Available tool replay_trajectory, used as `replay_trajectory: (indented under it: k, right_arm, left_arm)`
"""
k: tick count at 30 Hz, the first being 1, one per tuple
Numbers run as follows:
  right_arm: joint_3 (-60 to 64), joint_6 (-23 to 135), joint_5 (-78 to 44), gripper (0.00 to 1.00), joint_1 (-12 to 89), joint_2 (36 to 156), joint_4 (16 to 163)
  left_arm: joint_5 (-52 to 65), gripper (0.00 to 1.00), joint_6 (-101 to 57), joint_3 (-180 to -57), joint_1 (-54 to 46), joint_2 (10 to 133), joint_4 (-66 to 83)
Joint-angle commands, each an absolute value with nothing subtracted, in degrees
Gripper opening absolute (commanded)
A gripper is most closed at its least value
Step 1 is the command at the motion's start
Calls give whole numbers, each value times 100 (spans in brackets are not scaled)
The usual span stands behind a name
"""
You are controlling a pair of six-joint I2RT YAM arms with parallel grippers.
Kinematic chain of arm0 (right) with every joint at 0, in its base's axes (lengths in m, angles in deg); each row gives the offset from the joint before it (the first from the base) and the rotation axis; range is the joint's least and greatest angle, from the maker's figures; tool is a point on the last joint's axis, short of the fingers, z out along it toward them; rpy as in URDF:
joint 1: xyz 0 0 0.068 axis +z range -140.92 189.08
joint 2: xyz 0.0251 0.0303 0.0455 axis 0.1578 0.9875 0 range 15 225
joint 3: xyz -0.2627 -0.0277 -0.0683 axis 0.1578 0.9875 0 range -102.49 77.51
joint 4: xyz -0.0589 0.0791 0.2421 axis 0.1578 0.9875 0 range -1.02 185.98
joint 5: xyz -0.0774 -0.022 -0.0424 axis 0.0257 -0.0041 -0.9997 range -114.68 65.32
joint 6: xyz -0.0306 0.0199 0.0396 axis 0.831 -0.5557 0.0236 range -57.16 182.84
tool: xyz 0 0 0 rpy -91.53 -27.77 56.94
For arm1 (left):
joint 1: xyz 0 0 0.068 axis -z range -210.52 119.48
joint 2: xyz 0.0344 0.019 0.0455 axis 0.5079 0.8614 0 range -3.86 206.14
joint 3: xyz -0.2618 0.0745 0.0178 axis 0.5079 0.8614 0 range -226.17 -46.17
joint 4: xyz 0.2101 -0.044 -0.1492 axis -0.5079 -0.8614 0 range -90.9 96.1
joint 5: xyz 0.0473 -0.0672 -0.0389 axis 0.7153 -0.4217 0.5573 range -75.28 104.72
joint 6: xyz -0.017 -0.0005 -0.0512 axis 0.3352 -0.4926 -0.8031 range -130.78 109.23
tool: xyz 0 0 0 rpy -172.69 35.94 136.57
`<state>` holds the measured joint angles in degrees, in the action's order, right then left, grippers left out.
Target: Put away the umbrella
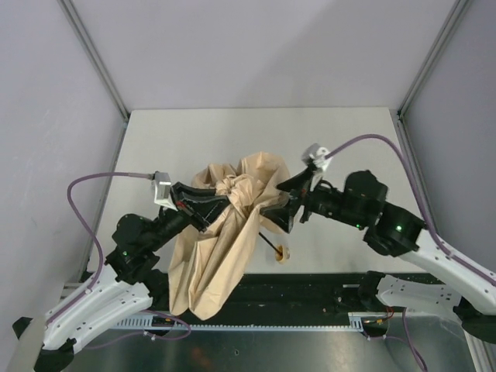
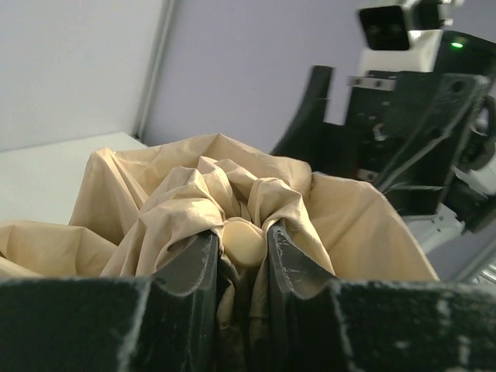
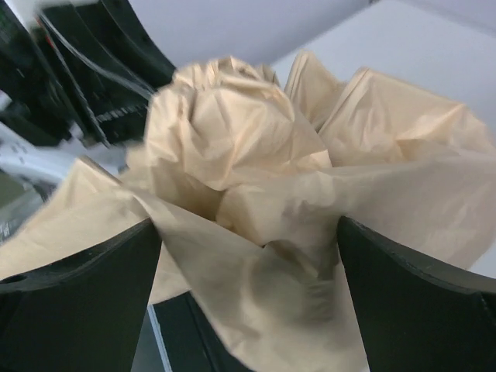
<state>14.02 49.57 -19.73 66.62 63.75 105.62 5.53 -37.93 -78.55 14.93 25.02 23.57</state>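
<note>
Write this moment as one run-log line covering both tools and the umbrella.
left tool: shut on umbrella | right tool: open, straddling fabric | umbrella: bunched, not yet folded, held above table

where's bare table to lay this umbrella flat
Bare: the far strip of the table, between the umbrella and the back wall. Crowded: the middle, where the left gripper and right gripper meet at the fabric, and the near edge under the left arm and right arm.

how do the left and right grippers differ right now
On the left gripper the fingers stand narrow, pinching bunched fabric of the umbrella; on the right gripper they stand wide, fabric loose between them. The left gripper reaches in from the left, the right gripper from the right. Both meet the same bundle.
</note>
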Motion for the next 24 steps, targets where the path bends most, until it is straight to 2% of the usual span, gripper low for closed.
replay_trajectory:
  k: [1,3,7,11,15,20,22,24]
  right_arm:
    - [1214,5414,-671,99,6490,6649,10783]
    - [1210,5432,-672,99,6592,6654,10809]
    - [1215,5458,-1562,99,6763,6286,11160]
    - [1312,5274,-1406,99,6799,6167,11077]
    - [1268,4690,-2554,97,7318,5873,11249]
    - [1260,4112,-3318,69,8558,5725,10712]
    - [1244,4280,-3679,63,9107,5964,10347]
    - [1081,4557,-3911,61,9499,6444,10089]
  left_arm:
    - [-30,0,-4188,-8287,1477,2462,2686]
    - [-105,0,-4309,-8308,1477,2481,2696]
    - [-24,0,-4498,-8269,1482,2423,2699]
    - [-165,0,-4631,-8288,1482,2449,2697]
    - [498,0,-4650,-8231,1483,2366,2669]
    - [2073,0,-4037,-8393,1482,2674,2433]
    - [2376,0,-3714,-8536,1476,2948,2408]
    - [2601,0,-3457,-8656,1481,3194,2402]
